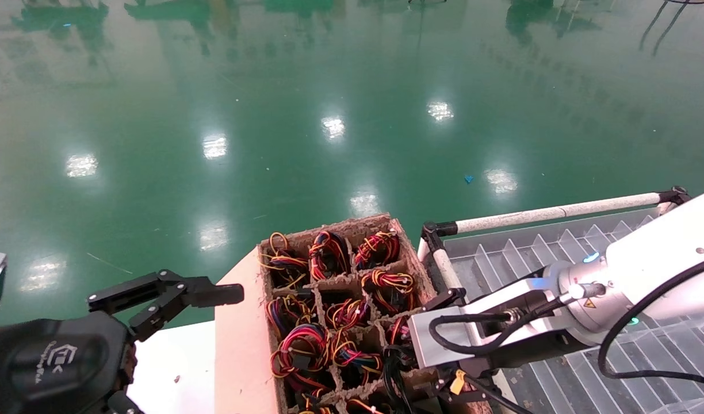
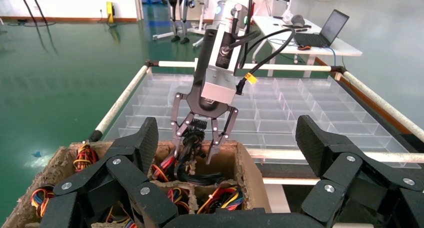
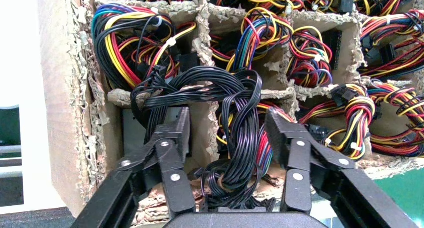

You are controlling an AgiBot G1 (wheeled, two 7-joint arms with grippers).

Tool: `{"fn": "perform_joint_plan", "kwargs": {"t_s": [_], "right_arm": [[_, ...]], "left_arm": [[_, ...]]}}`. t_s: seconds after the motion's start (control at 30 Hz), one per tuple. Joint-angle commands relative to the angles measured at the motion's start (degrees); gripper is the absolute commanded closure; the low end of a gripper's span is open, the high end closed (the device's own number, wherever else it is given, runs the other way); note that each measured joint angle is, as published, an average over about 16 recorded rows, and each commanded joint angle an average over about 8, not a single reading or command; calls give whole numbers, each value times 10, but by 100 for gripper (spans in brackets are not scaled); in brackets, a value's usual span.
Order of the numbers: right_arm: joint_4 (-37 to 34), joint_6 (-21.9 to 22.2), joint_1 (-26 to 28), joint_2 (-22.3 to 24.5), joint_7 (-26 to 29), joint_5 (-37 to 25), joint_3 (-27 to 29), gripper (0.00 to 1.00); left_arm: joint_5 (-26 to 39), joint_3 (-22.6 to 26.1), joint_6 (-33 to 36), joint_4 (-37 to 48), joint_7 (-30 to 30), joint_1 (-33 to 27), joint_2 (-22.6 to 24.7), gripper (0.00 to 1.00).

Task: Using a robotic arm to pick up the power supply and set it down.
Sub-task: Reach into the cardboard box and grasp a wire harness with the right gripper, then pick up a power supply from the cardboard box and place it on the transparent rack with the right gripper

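While the left gripper point(image 1: 214, 294) idles spread at lower left, no writing is legible.
Right gripper point(image 3: 227, 138) fingers spread around the power supply's black cable bundle point(image 3: 235, 118) in the cardboard crate point(image 1: 245, 345).

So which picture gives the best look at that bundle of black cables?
The right wrist view: the black cable bundle fills the frame between the right gripper and its open fingers. The left wrist view shows it small and distant; the head view mostly hides it behind the arm.

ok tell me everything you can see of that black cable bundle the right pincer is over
The black cable bundle is many thin glossy wires twisted into a loose rope, looping out of a cell of the cardboard divider box. It runs up between the open fingers of the right pincer. A grey face shows beneath it; no fan grille is visible.
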Motion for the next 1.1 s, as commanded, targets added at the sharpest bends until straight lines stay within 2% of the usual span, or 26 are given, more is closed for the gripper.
{"fn": "perform_joint_plan", "kwargs": {"t_s": [0.03, 0.7, 1.1], "right_arm": [[0, 0, -1, 1, 0, 0, -1, 100], [0, -2, 4, 18, -1, 16, 1, 100], [3, 3, 39, 77, -15, 83, 51, 100]], "left_arm": [[0, 0, 0, 0, 0, 0, 0, 0], [0, 0, 0, 0, 0, 0, 0, 0], [0, 0, 0, 0, 0, 0, 0, 0]]}}
